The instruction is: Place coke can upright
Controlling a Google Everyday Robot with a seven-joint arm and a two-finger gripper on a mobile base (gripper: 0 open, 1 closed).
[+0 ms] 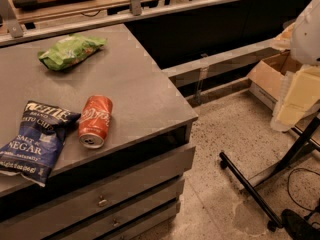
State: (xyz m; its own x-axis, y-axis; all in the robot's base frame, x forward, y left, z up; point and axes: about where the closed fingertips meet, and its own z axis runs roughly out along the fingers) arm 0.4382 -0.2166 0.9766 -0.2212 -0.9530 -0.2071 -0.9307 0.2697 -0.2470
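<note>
The coke can point(95, 121) is red with white script and lies on its side near the front edge of the grey counter point(135, 84), silver top facing the front. It rests right beside a blue chip bag point(36, 140). My gripper point(299, 98) shows as a pale yellowish shape under the white arm point(306, 29) at the right edge of the view. It hangs over the floor, far to the right of the can, and holds nothing that I can see.
A green chip bag point(70, 50) lies at the back of the counter. Drawers point(102, 200) run below the counter front. A cardboard box point(272, 76) and a black wheeled stand point(260, 184) are on the speckled floor at the right.
</note>
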